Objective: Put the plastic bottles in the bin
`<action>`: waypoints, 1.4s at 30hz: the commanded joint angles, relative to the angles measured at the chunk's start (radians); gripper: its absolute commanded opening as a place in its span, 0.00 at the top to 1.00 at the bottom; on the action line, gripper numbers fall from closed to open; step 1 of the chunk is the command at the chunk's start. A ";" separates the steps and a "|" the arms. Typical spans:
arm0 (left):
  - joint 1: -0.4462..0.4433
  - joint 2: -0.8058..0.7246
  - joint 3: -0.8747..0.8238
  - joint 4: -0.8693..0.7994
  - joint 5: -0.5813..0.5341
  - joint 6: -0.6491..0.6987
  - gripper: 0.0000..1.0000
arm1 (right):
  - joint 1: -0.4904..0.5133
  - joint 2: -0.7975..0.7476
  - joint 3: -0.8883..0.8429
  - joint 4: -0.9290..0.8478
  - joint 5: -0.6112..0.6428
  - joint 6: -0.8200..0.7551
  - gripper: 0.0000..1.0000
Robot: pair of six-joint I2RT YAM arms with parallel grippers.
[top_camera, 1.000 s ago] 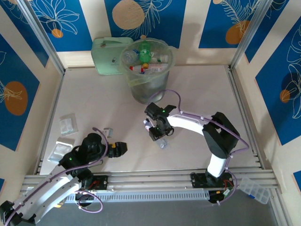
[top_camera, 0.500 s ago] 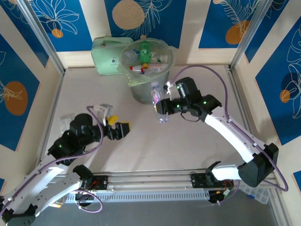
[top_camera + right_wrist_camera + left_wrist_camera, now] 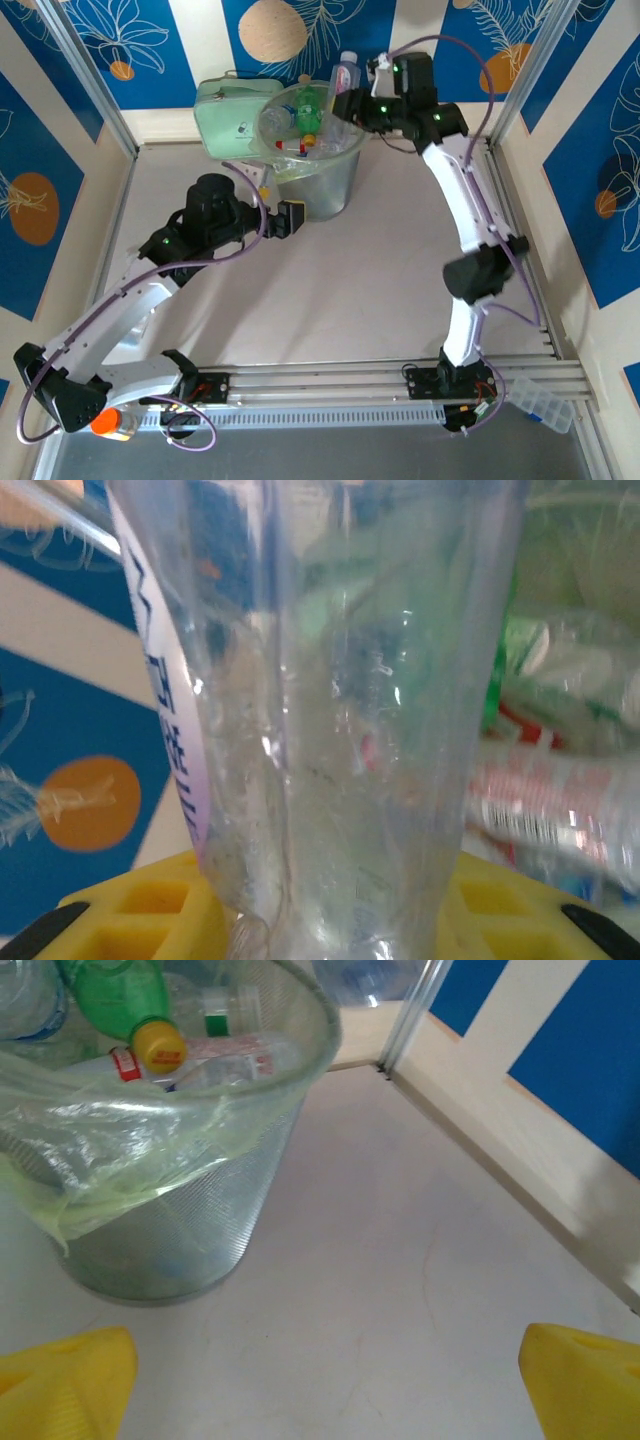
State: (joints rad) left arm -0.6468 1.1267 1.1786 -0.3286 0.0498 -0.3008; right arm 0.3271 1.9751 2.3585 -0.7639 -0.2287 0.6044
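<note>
Now that right claw has lifted its gripped clear bottle over bin | left claw opened, empty | drop looks next

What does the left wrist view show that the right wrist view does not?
Left wrist view: the bin seen from outside, standing on the table, and the open left gripper. Right wrist view: a clear bottle up close, shut in the right gripper. Both: other bottles lying inside the bin.
</note>
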 commanded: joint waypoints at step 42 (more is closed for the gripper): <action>0.067 -0.106 -0.185 0.188 -0.129 0.045 0.01 | -0.024 0.181 0.266 -0.189 0.159 -0.058 0.28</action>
State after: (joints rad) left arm -0.5907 1.0424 0.9993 -0.1711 -0.0830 -0.2535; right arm 0.3016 2.1925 2.6457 -0.9363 -0.0887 0.5709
